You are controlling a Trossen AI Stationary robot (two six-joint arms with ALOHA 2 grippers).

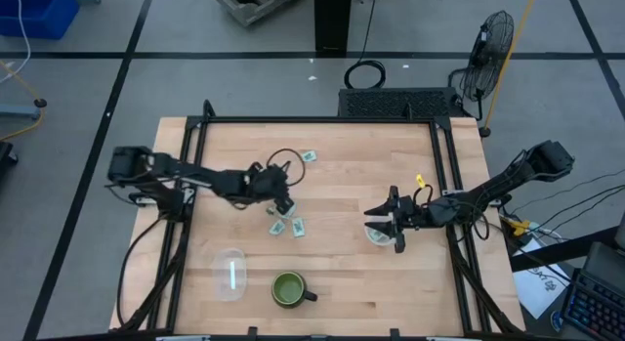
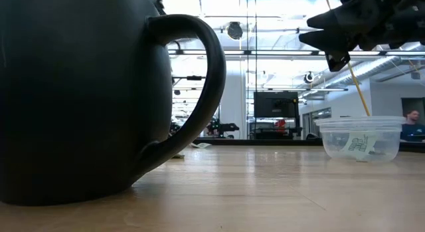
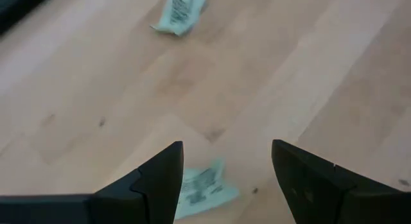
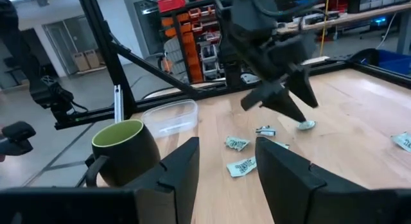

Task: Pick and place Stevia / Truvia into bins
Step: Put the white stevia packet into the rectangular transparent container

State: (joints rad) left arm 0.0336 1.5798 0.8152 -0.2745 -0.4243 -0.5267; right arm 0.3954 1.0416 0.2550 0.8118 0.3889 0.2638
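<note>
A: Noting surfaces first. Table (image 1: 342, 273): pale wood planks, smooth, framed by black rails. Packets: thin, flat paper rectangles, pale green and white, some crumpled.

B: Count?

A: From above, one packet (image 1: 310, 156) near the far edge and a loose cluster (image 1: 286, 226) mid-table, about three there (too small to count surely). Another lies inside the right-hand clear cup (image 2: 362, 143), seen through its wall from table height.

B: Cups?

A: Two, see-through plastic: a rectangular, empty-looking one (image 1: 230, 274) near the front, beside the dark green mug (image 1: 289, 289), and the round right-hand one under the right gripper (image 1: 394, 231). One mug, glossy, with a looped handle.

B: Left gripper (image 1: 283, 198)?

A: Released. Its dark, wedge-shaped fingers (image 3: 160, 182) stand spread above the wood, a crumpled packet (image 3: 202, 189) lying on the table between them, ungripped.

B: Right one?

A: Poised over its cup, jaws parted, nothing visible between them.
</note>
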